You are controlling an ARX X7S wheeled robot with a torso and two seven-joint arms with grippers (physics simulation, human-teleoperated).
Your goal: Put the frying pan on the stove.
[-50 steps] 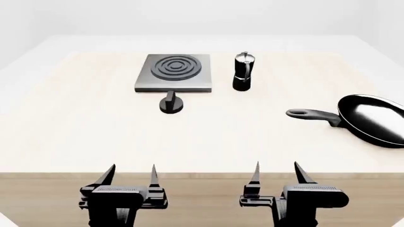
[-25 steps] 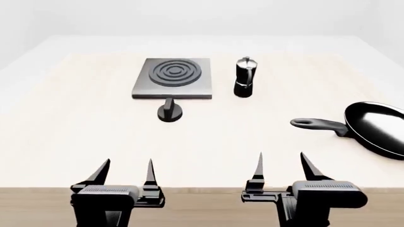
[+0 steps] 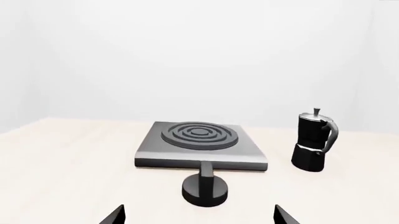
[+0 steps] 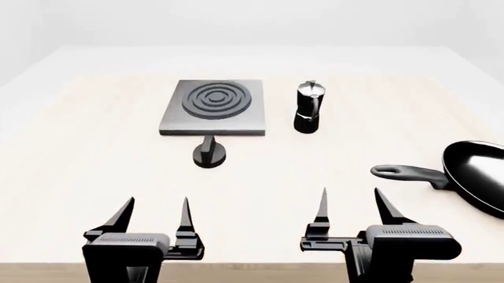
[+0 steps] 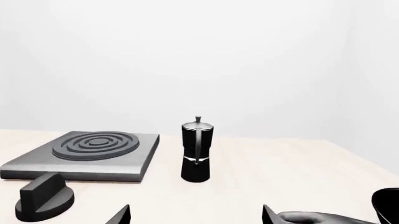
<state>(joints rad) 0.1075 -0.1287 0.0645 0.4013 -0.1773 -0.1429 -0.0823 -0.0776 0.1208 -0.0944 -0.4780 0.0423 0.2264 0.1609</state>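
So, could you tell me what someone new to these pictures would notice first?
Probably the grey stove with its dark ring burner, at the far middle of the pale table, with a small black knob just in front and a moka pot to its right. Next, the glossy frying pan at the right edge, handle pointing left, beyond the open right gripper.

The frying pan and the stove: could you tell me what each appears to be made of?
The frying pan looks like glossy black coated metal, given its bright reflections. The stove seems to be matte grey metal, evenly shaded, with a darker ringed burner. Both are simulator renders, so this is a guess.
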